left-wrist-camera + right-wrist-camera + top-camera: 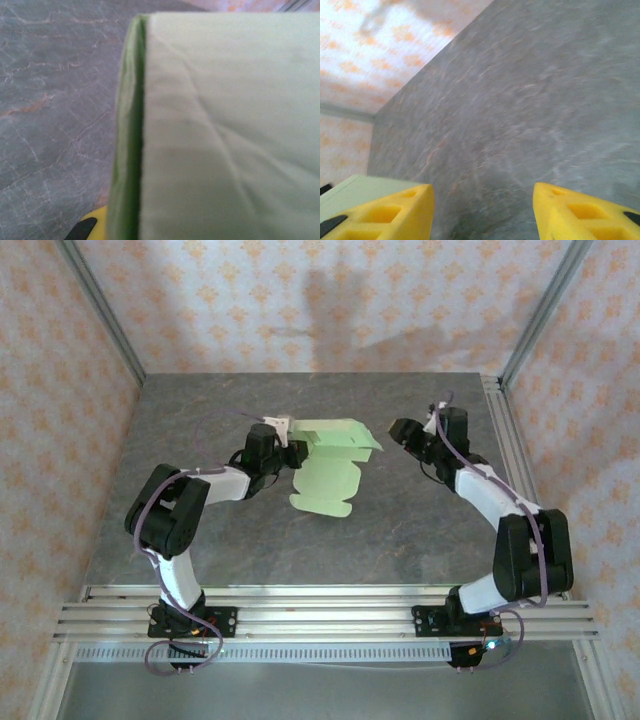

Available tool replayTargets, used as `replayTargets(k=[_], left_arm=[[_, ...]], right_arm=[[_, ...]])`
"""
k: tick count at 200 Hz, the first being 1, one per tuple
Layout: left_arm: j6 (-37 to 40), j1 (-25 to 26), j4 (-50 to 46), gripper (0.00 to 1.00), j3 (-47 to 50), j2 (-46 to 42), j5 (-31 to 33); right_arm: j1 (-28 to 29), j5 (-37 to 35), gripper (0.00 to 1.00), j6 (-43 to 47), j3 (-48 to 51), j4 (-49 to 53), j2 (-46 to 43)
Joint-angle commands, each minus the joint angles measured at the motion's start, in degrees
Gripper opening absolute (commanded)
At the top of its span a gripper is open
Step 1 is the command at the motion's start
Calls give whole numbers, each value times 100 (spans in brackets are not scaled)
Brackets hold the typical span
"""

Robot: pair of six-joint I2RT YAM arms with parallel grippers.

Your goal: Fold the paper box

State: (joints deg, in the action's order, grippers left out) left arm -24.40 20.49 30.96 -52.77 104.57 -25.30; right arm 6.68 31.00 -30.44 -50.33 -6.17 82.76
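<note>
Pale-green thin card paper box (325, 485), partly folded
I pinch its edge with the left gripper (290, 450) to steady it; right gripper (398, 430) stands wide, empty.

You'll see the paper box (335, 465) at the middle of the table (400, 540): a pale green die-cut card, far part folded up, near tabbed panel lying flat.

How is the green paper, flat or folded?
Partly folded: the paper box is bent over at its far end, in the left claw; its near flaps are unfolded.
</note>
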Motion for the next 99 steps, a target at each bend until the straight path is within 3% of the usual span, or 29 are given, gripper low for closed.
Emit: replayTargets(k=[1,18,48,99], left_arm=[[-885,-36,645,0,-74,-16,-298],[-1198,-50,860,0,-110,1,-445],[-1700,-36,1278,0,-269,171,-747],[-1517,14,1006,0,-477,220,-617]], right_arm=[[-35,-39,54,-483,323,-425,-336],[-3,701,55,-630,564,-1079,-381],[253,1140,56,-870,683,-1862,-392],[595,1675,57,-1135,507,-2696,-131]])
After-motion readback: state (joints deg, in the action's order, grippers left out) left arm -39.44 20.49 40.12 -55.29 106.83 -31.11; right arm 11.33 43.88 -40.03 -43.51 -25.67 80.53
